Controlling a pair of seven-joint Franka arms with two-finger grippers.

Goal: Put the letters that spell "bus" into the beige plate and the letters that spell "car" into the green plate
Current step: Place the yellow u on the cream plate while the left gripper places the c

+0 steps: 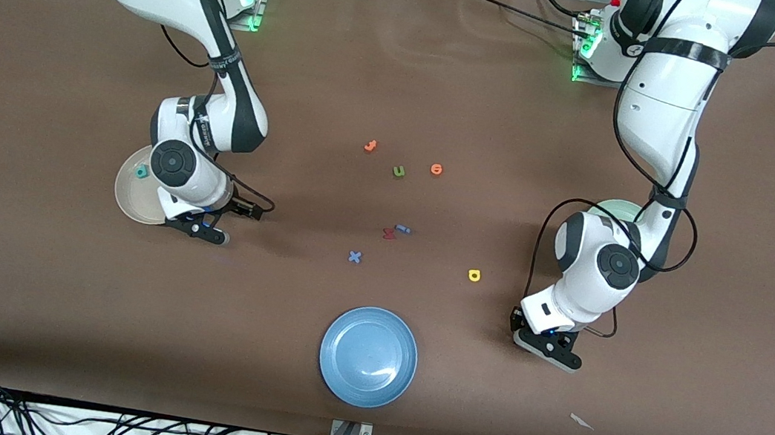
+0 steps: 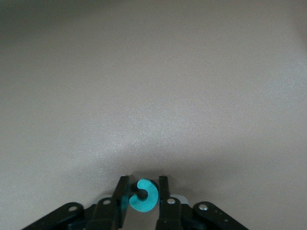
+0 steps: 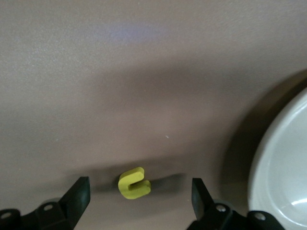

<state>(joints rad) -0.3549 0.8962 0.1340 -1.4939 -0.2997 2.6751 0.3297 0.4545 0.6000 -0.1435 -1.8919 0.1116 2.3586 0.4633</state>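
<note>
The brown bench [image 1: 405, 85] carries loose foam letters in its middle: an orange letter [image 1: 370, 145], an olive-green "u" [image 1: 399, 171], a second orange letter [image 1: 436, 169], a red letter [image 1: 389, 233] touching a small blue one [image 1: 403, 229], a blue "x" [image 1: 354, 257] and a yellow round "a" [image 1: 474, 275]. A blue plate [image 1: 369, 357] sits nearest the front camera. A pale scrap [image 1: 582, 421] lies toward the left arm's end of the bench. Nothing lies between the loose letters and either of my arms.

My left claw [image 2: 144, 194] is down at the bench, nearer the front camera than the green plate [image 1: 613, 210]. Its fingers [image 2: 123, 196] stand narrow, pressed on both sides of the teal "c" [image 2: 144, 195], which rests on the bench.

My right claw [image 3: 140, 189] is low over the bench just beside the beige plate [image 3: 283, 172], its fingers [image 3: 79, 194] spread wide. The yellow "u" [image 3: 134, 183] lies on the bench between them, touched by neither. A teal "b" [image 1: 141, 172] lies in the beige plate.

In the front view my right arm covers much of the beige plate, and my left arm covers most of the green plate. In that view my own arms hide the teal "c" and the yellow "u". The small letters' shapes are hard to read there.
</note>
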